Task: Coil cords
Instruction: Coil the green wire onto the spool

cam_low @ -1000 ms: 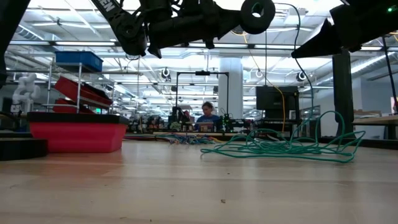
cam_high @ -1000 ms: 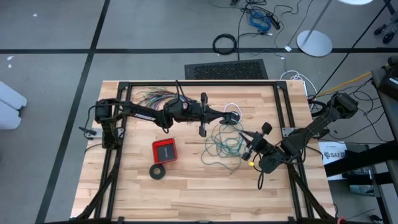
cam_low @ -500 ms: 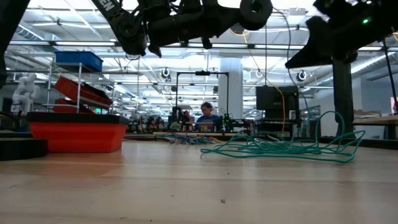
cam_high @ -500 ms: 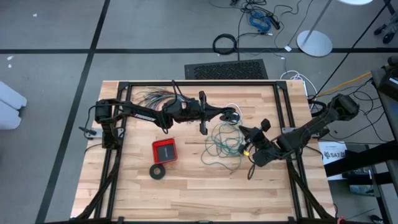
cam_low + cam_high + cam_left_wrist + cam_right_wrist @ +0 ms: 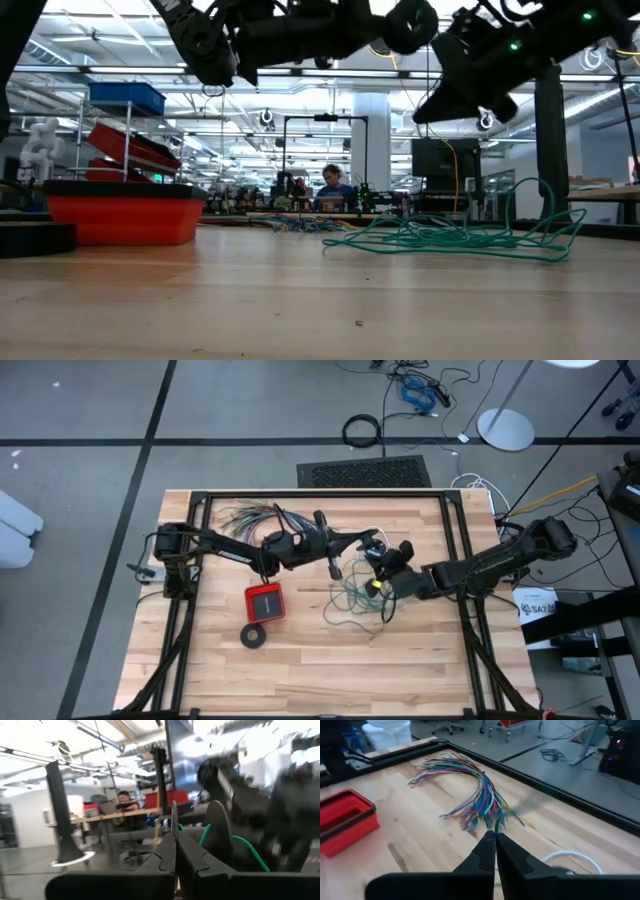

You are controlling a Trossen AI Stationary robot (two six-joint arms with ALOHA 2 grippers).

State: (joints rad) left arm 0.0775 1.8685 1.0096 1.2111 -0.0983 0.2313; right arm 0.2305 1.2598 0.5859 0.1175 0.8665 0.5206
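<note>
Teal-green wire (image 5: 357, 592) lies in a loose tangle on the wooden table (image 5: 300, 670), directly under and between the two sets of fingers — spread out, not yet a coil. A thin white cord (image 5: 371, 532) loops just beyond the tangle, near the left gripper (image 5: 378, 546); its small black piece cannot be made out.

The right gripper (image 5: 372, 573) hangs above the tangle's middle, its fingers (image 5: 492, 851) pressed together. In its wrist view a short green strand shows right at the tips, so it looks pinched on the wire, though the hold is hard to confirm. The left gripper's fingers (image 5: 175, 851) are closed too, with green wire curving just past them — whether they hold it I cannot tell.

The step in hand seems to be gathering a strand. Next comes drawing it up and laying it round in even loops without dragging the rest of the tangle along.
</note>
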